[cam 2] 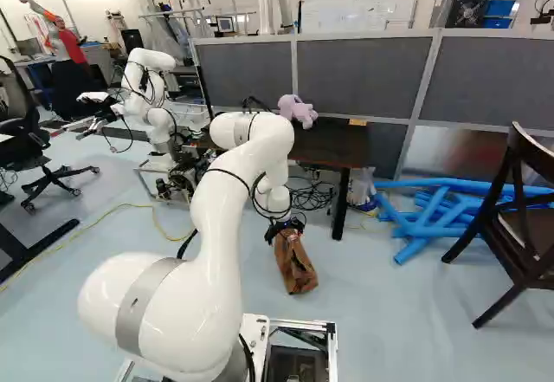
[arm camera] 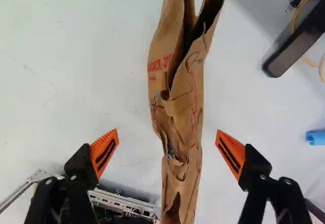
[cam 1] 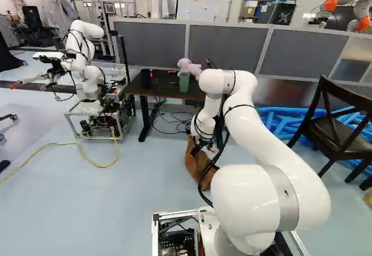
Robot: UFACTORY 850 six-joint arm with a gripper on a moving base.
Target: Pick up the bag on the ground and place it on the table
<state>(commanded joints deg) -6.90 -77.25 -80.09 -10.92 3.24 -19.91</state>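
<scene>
On floor (cam 2: 415, 313), short of tabletop (cam 2: 339, 146), paper bag (arm camera: 193, 102) sits straddled by hand (arm camera: 167, 132): fingers (arm camera: 104, 153) wide, one each side, neither touching, presumably so closing squeezes crumpled paper evenly for lift.

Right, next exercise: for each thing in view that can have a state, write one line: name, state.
Brown paper bag: creased, top open, ungripped, on the pale blue floor
Black, orange-padded claw: open, one finger either side of the bag
Green cup: upright on the dark table
Lilac plush toy: resting on the table
Dark wooden chair: upright
Long blue tubes: piled on the floor
Yellow cable: loosely curved on the floor
</scene>
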